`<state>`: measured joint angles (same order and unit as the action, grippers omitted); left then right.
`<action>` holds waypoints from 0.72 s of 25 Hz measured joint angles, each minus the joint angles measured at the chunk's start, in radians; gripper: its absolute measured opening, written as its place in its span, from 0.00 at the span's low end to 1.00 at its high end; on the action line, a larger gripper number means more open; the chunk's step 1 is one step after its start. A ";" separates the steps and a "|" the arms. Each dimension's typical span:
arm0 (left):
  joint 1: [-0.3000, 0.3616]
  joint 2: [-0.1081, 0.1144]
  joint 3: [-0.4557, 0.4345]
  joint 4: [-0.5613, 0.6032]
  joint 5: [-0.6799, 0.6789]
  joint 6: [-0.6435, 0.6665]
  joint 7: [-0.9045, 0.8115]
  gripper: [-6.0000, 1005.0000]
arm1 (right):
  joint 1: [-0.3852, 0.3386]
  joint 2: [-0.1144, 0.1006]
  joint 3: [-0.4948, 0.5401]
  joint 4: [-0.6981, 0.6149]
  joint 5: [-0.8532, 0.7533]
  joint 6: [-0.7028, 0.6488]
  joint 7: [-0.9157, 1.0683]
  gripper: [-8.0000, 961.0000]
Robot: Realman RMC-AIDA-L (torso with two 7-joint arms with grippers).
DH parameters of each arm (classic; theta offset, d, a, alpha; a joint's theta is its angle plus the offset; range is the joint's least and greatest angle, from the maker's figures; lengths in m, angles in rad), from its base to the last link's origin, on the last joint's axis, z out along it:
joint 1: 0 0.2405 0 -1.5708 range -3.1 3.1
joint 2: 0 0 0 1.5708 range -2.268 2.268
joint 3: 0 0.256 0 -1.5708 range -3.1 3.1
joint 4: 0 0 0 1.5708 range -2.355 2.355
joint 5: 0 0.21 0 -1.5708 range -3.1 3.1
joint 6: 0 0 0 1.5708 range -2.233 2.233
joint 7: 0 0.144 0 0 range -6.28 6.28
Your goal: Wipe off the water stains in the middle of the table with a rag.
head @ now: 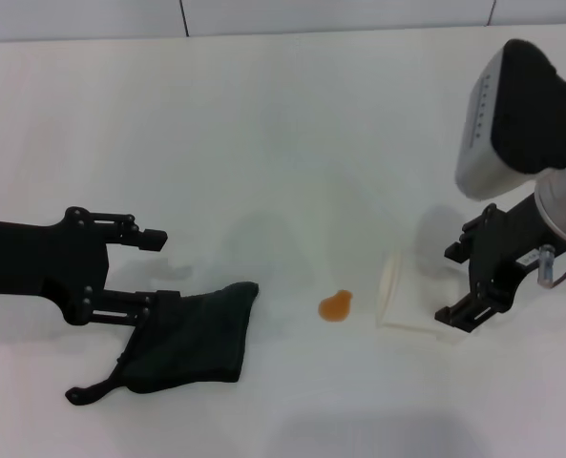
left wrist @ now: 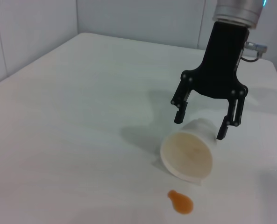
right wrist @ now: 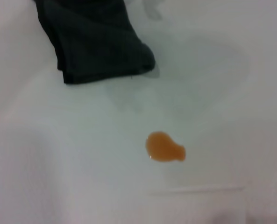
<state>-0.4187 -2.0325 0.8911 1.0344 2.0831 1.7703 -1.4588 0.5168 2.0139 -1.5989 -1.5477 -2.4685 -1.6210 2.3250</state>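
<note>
The water stains are one small orange-amber blot (head: pixel 335 305) on the white table (head: pixel 263 124), also seen in the left wrist view (left wrist: pixel 181 202) and the right wrist view (right wrist: pixel 165 147). The dark green-black rag (head: pixel 192 334) lies flat to the blot's left, with a thin corner trailing toward the front; its edge shows in the right wrist view (right wrist: pixel 96 42). My left gripper (head: pixel 158 270) is open at the rag's far edge, its lower finger over the cloth. My right gripper (head: pixel 447 284) hangs open over a tipped cup.
A white paper cup (head: pixel 402 294) lies on its side just right of the blot, its mouth facing the blot (left wrist: pixel 187 156). The right gripper (left wrist: pixel 200 125) straddles the cup's closed end from above. A wall edge runs along the table's far side.
</note>
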 joint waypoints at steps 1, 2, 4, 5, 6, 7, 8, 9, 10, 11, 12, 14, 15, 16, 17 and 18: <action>0.000 0.000 0.000 0.000 0.000 0.000 0.000 0.71 | 0.001 0.000 -0.008 0.000 -0.007 0.000 0.007 0.81; 0.000 0.000 0.000 0.000 0.000 0.000 0.000 0.71 | 0.002 0.000 -0.018 0.000 -0.017 0.000 0.016 0.81; 0.000 0.000 0.000 -0.001 0.000 0.000 0.001 0.71 | 0.004 0.000 -0.032 0.000 -0.026 0.000 0.026 0.81; 0.000 0.000 0.000 -0.001 0.000 0.000 0.001 0.71 | 0.004 0.000 -0.037 0.000 -0.028 0.001 0.029 0.81; 0.000 0.000 0.000 -0.001 0.000 0.000 0.001 0.71 | 0.004 0.000 -0.039 0.000 -0.028 0.001 0.031 0.80; 0.000 0.000 0.000 -0.001 0.000 0.000 0.002 0.71 | 0.005 0.000 -0.040 0.000 -0.028 0.002 0.032 0.80; 0.000 0.000 0.000 0.000 0.000 0.000 0.002 0.71 | 0.005 0.001 -0.041 0.000 -0.029 0.002 0.034 0.80; 0.000 0.000 0.000 -0.001 0.000 0.000 0.002 0.71 | 0.006 0.001 -0.042 0.000 -0.030 0.002 0.034 0.80; 0.000 -0.001 0.000 -0.001 0.000 0.000 0.003 0.71 | 0.006 0.001 -0.045 0.000 -0.032 0.002 0.035 0.80; 0.000 -0.001 0.000 -0.001 0.000 0.000 0.003 0.71 | 0.006 0.002 -0.047 0.000 -0.033 0.002 0.036 0.80; 0.000 -0.001 0.000 -0.001 0.000 0.000 0.003 0.71 | 0.006 0.002 -0.049 0.000 -0.034 0.003 0.037 0.80; 0.000 -0.001 0.000 -0.002 0.000 0.000 0.003 0.71 | 0.007 0.003 -0.050 0.000 -0.034 0.004 0.038 0.80; 0.000 -0.002 0.000 -0.002 0.000 0.000 0.003 0.71 | 0.008 0.003 -0.051 0.000 -0.035 0.004 0.040 0.80; 0.000 -0.001 0.000 -0.002 0.000 0.000 0.003 0.71 | 0.009 0.003 -0.051 0.000 -0.035 0.004 0.043 0.80; 0.000 -0.002 0.000 -0.002 0.000 0.000 0.003 0.71 | 0.010 0.003 -0.051 0.000 -0.035 0.004 0.046 0.80; 0.000 -0.002 0.000 -0.002 0.000 0.000 0.003 0.71 | 0.011 0.003 -0.051 0.000 -0.036 0.004 0.048 0.80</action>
<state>-0.4187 -2.0341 0.8911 1.0322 2.0831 1.7703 -1.4555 0.5274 2.0173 -1.6496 -1.5477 -2.5043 -1.6167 2.3729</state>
